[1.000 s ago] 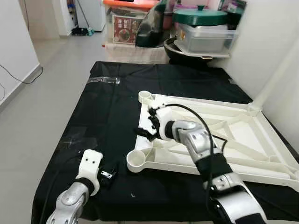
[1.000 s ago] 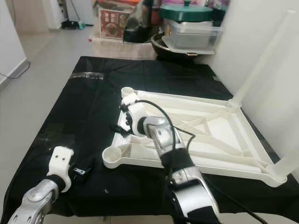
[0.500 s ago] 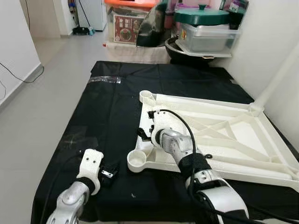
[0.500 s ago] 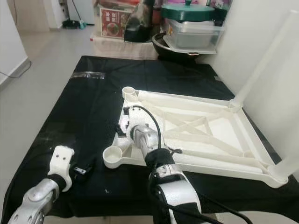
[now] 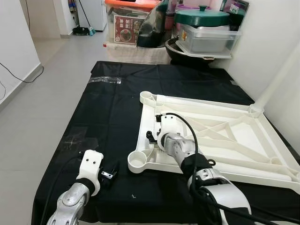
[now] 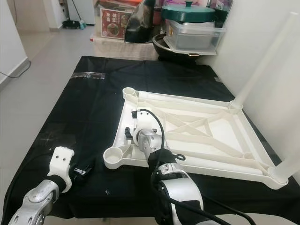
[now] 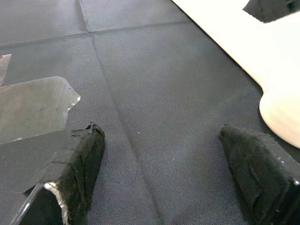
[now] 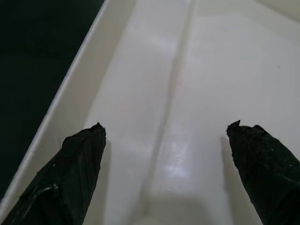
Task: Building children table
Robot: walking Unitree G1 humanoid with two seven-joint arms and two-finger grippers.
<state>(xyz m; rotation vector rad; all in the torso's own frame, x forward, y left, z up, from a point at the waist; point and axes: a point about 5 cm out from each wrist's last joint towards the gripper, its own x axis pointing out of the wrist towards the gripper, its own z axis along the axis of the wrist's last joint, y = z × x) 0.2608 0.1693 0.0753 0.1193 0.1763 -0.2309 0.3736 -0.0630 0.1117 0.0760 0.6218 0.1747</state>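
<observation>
Left claw (image 7: 164, 173) spread wide, low; right claw (image 8: 166, 173) spread, extended forward

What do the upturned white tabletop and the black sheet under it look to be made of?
The tabletop looks like moulded plastic, off-white with a slight gloss: it has cast ribs and round leg sockets, and the right wrist view shows soft highlights on it between the right end effector fingers. The black sheet looks like matte woven fabric, going by its fine weave and fold creases, though it could be a coated cloth.
</observation>
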